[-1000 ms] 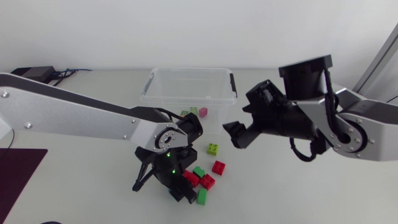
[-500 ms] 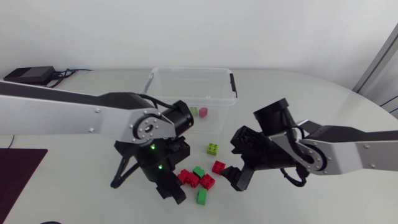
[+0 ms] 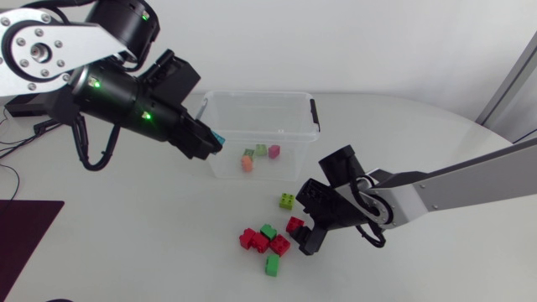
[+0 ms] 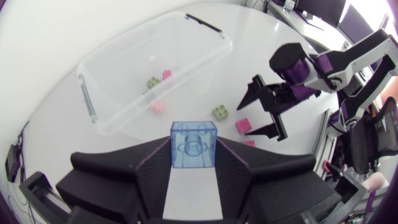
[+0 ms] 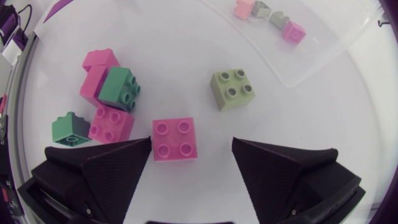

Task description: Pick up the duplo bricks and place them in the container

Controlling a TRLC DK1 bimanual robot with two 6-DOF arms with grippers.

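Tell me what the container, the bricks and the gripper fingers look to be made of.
Container: clear, glossy plastic; what lies inside shows through its walls.
Bricks: opaque moulded plastic, by their crisp studs and even colour, slight sheen.
Blue brick: translucent plastic; its inner tube shows through.
Fingers: matte black, no glare; likely plastic or rubber, cannot tell which.

From above, the blue brick shows only a corner past the left jaws; the rest is hidden beneath them. The right jaws cover the right side of one red brick. In the right wrist view the container is cut off, only one corner showing.
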